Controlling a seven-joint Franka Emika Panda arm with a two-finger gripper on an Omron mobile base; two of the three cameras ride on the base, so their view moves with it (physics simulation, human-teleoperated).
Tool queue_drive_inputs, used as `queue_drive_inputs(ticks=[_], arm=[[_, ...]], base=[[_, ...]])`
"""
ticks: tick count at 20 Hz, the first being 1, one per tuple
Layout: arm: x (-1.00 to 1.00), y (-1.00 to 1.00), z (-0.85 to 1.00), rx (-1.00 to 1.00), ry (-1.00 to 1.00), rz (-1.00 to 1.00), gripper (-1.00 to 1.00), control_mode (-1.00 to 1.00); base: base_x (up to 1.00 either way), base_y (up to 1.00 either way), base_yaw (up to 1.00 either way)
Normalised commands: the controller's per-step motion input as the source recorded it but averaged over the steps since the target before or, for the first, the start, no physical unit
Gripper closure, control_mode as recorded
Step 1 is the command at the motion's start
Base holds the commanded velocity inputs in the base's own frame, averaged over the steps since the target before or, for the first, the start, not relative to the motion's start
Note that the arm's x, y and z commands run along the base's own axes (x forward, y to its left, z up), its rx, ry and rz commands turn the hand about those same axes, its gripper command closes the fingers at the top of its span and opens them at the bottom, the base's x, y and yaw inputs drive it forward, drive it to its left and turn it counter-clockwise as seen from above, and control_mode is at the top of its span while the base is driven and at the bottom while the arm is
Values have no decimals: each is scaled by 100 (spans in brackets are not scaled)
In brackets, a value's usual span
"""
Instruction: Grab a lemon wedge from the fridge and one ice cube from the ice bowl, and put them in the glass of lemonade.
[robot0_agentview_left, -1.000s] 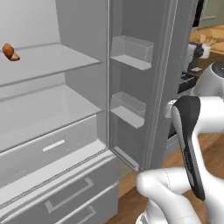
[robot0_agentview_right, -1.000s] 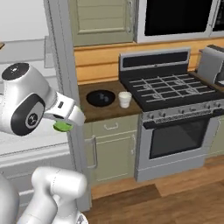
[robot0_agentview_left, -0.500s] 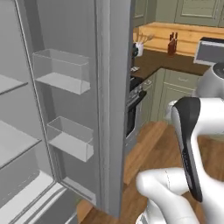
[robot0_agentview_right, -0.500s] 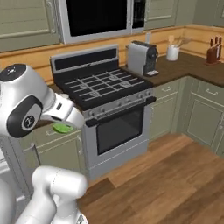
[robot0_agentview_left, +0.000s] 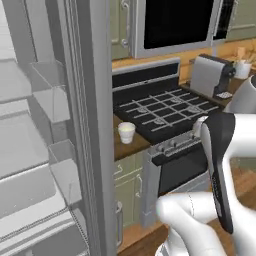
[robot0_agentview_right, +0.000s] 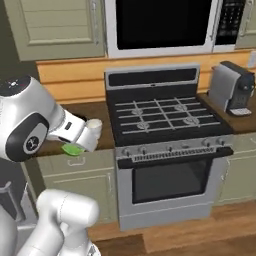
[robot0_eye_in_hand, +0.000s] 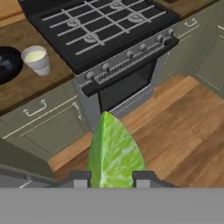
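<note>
My gripper (robot0_eye_in_hand: 111, 179) is shut on the lemon wedge (robot0_eye_in_hand: 113, 155), a yellow-green piece that stands between the two fingertips and hangs over the wooden floor in front of the stove. From the right base camera the gripper (robot0_agentview_right: 73, 149) carries the lemon wedge (robot0_agentview_right: 72, 149) at counter height, left of the stove. The glass of lemonade (robot0_eye_in_hand: 36, 58) stands on the brown counter beside the black ice bowl (robot0_eye_in_hand: 6, 65), up and to the left of the gripper. I cannot make out the ice cube in the bowl. The fridge (robot0_agentview_left: 85, 130) stands open at the left, with the glass (robot0_agentview_left: 126, 133) just right of its door.
A black gas stove (robot0_agentview_right: 165, 117) with an oven door below sits right of the counter. A microwave (robot0_agentview_right: 160, 25) hangs above it. A grey coffee machine (robot0_agentview_right: 231, 87) stands on the right counter. Beige-green cabinets (robot0_eye_in_hand: 48, 127) run under the counter, above a wooden floor (robot0_eye_in_hand: 175, 127).
The base has turned right, so the left base view swept from the fridge's inside to the stove and counter. The wedge stays in the gripper's grip.
</note>
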Motion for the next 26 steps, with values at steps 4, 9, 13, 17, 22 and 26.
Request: queue_drive_inputs(ticks=[4,9,13,17,22,26], arm=[[0,0,0,0,0,0,100,100],[0,0,0,0,0,0,100,100],[0,0,0,0,0,0,100,100],[0,0,0,0,0,0,100,100],[0,0,0,0,0,0,100,100],[0,0,0,0,0,0,100,100]], base=[[78,-23,87],[55,-90,59],[42,-84,15],[51,-50,7],[62,-6,10],[6,16,17]])
